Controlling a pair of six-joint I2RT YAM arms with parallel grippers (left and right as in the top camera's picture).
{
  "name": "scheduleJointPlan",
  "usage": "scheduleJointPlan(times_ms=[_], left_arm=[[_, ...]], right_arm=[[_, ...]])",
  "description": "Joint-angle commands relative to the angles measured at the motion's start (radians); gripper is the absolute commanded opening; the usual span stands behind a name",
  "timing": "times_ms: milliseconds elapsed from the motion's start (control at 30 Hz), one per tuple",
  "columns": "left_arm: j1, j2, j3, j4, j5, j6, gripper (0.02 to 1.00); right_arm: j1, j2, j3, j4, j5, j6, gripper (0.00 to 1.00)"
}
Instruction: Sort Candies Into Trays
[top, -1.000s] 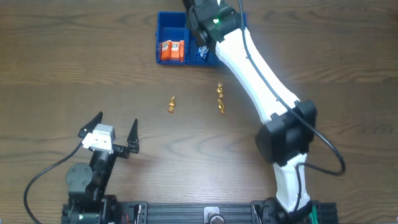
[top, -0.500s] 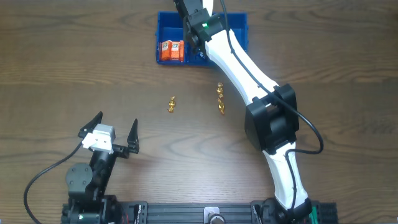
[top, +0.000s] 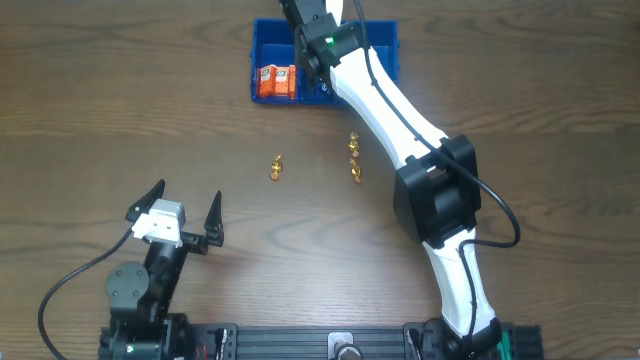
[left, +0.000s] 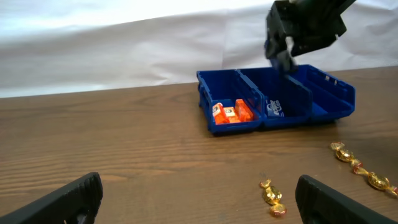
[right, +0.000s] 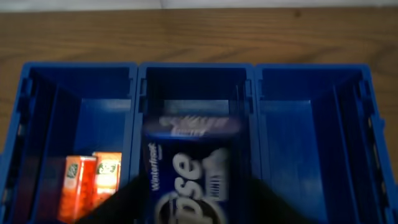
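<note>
The right gripper (left: 284, 60) hung over the middle compartment of the blue tray (top: 388, 62) at the far side of the table (top: 120, 120). Its jaws stood well apart with a dark blue pack just dropping from between them. Another dark blue pack (right: 193, 180) lay in the compartment directly beneath. Two orange boxes (top: 277, 82) sat in the left compartment, and the right one was bare.

What was left to sort lay nearer, on the open wood. A single gold candy (top: 277, 167) sat left of centre. To its right, well apart from it, a row of two gold candies (top: 354, 160) ran near to far, end to end. Each was a small, shiny twist of foil, pinched at both ends.

The left gripper (top: 185, 205) rested at the near left, wide open and empty. The single candy lay just far and right of it, so that arm looked nearer to that piece. The row lay closer to the right arm, whose gripper would have to come back toward the near side. It would probably need to close across the line of the row to take one piece alone.
</note>
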Motion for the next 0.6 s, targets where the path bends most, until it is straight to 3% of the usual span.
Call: scheduleJointPlan(times_ms=[33, 333, 600], left_arm=[[0.004, -0.007, -0.020, -0.032, 0.025, -0.008, 0.998], [0.004, -0.007, -0.020, -0.032, 0.025, -0.008, 0.998], [0.004, -0.007, -0.020, -0.032, 0.025, -0.008, 0.998]], right_arm=[[-0.002, 0.003, -0.005, -0.003, 0.010, -0.005, 1.000], [-0.002, -0.005, 0.016, -0.055, 0.011, -0.008, 1.000], [0.074, -0.115, 0.111, -0.340, -0.004, 0.009, 1.000]])
